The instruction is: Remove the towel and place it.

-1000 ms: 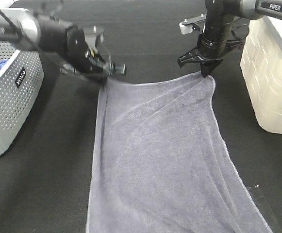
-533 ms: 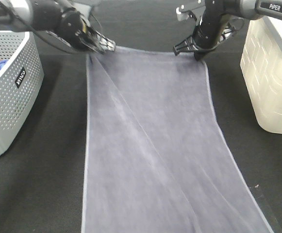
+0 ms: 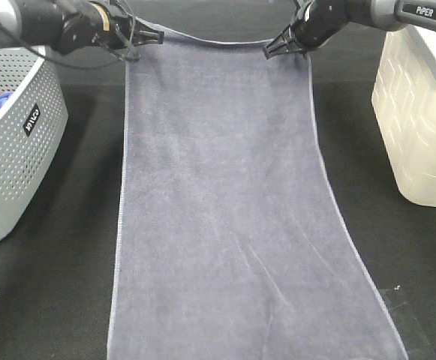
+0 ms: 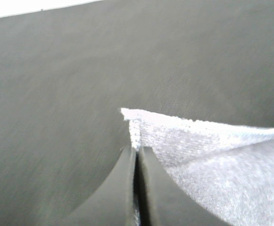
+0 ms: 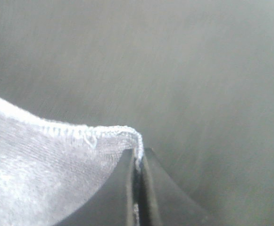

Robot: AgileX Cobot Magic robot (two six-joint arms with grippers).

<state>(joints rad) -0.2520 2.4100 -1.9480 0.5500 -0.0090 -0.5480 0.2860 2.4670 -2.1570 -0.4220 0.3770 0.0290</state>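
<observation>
A black cloth-covered bench (image 3: 60, 285) fills the scene under soft, even light. Far left sits a grey perforated basket (image 3: 15, 142) with a bit of blue inside; far right, a cream plastic bin (image 3: 420, 120).

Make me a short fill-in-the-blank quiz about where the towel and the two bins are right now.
1. Each tool is shut on a far ____ of the towel.
2. The towel is held up over a ____ table.
3. The grey perforated basket stands on the ____ side of the exterior view.
4. The white bin stands on the ____ side.

Missing words: corner; black; left; right
</observation>
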